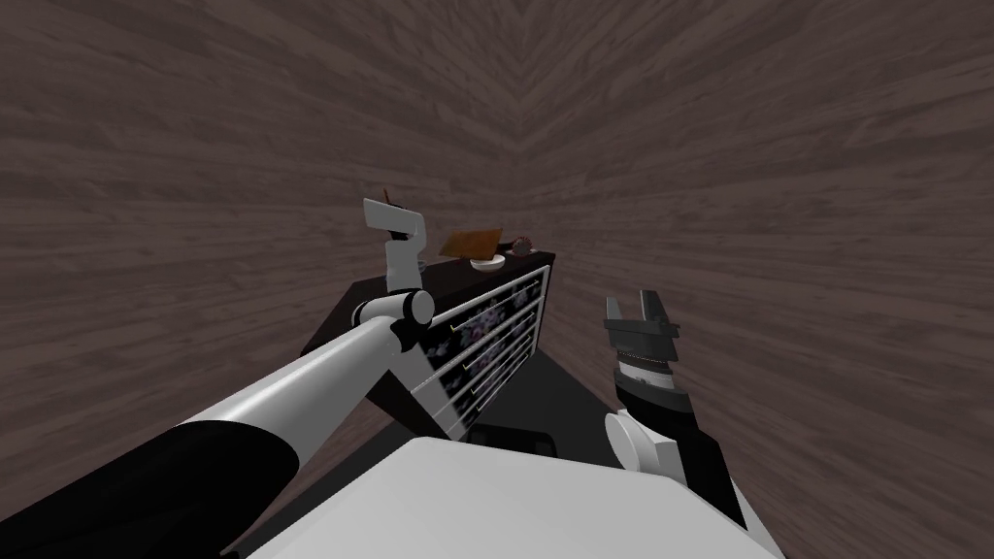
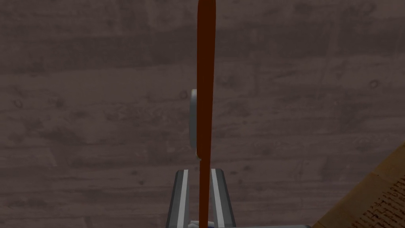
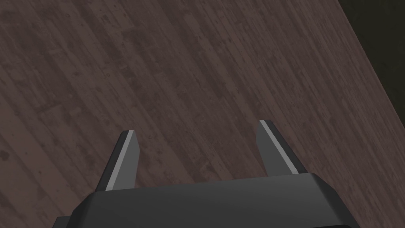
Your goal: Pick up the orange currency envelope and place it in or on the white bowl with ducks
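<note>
Orange envelope [image 2: 205, 79] is pretty much edge-on, clamped in the left gripper [image 2: 199, 173], long axis running straight out past the fingertips. Right gripper [image 3: 196, 127] hangs wide open.

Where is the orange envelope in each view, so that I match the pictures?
Head view: orange envelope in the raised left gripper, above the dresser.
Left wrist view: envelope edge-on, clamped between the fingers.
Right wrist view: open right gripper facing wood planks.
Shared landmark: the wood planks.

A room in a home: a dark chest of drawers [image 1: 485, 335] with flowered drawer fronts stands mid-frame, in a corner of brown wood-plank walls [image 1: 738, 146].
</note>
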### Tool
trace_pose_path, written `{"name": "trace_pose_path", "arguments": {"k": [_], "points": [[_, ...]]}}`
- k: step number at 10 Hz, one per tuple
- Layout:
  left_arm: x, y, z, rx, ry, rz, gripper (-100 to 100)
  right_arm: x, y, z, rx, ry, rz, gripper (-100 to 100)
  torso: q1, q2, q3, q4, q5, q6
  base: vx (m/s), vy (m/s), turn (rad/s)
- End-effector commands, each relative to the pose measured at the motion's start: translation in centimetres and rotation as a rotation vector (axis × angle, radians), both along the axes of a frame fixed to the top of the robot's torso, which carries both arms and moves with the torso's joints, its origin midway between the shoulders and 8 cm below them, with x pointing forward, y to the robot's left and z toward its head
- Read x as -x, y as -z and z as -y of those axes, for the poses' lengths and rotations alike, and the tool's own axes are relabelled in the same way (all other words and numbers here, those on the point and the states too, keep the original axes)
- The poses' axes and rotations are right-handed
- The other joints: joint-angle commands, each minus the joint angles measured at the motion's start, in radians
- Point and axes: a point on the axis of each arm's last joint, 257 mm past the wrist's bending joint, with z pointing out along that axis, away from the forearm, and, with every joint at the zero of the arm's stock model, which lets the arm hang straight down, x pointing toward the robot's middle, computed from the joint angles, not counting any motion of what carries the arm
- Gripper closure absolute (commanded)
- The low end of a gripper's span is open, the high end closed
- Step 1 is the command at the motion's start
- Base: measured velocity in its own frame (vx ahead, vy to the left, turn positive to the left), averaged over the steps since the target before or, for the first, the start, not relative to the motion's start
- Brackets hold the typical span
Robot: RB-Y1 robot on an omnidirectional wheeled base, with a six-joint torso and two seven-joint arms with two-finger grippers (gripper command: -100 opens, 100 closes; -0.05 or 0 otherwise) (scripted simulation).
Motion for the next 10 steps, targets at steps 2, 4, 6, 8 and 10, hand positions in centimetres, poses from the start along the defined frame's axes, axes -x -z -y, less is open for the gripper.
{"name": "trace_pose_path", "arguments": {"k": [2, 4, 6, 8, 10], "points": [[0.0, 0.0, 0.0, 0.0, 0.0, 0.0, -100, 0.0, 0.0, 0.0, 0.0, 0.0, 0.0, 0, -0.002, 0.002, 0.001, 0.001, -0.001, 0.0, 0.002, 0.003, 0.002], [0.0, 0.0, 0.0, 0.0, 0.0, 0.0, -100, 0.0, 0.0, 0.0, 0.0, 0.0, 0.0, 0, -0.003, 0.003, 0.002, 0.001, -0.001, 0.0, 0.0, 0.0, 0.0], [0.0, 0.0, 0.0, 0.0, 0.0, 0.0, 0, 0.0, 0.0, 0.0, 0.0, 0.0, 0.0, 0, -0.003, 0.003, 0.002, 0.001, -0.001, 0.0, 0.0, 0.0, 0.0], [1.0, -1.9, -0.6, 0.002, 0.002, -0.004, -100, 0.0, 0.0, 0.0, 0.0, 0.0, 0.0, 0, -0.004, 0.001, 0.001, 0.001, -0.001, 0.0, 0.054, -0.022, 0.019], [1.7, -3.3, -0.9, 0.003, 0.006, -0.007, -100, 0.0, 0.0, 0.0, 0.0, 0.0, 0.0, 0, -0.005, -0.001, 0.0, 0.0, -0.002, 0.0, 0.075, -0.027, 0.012]]}}
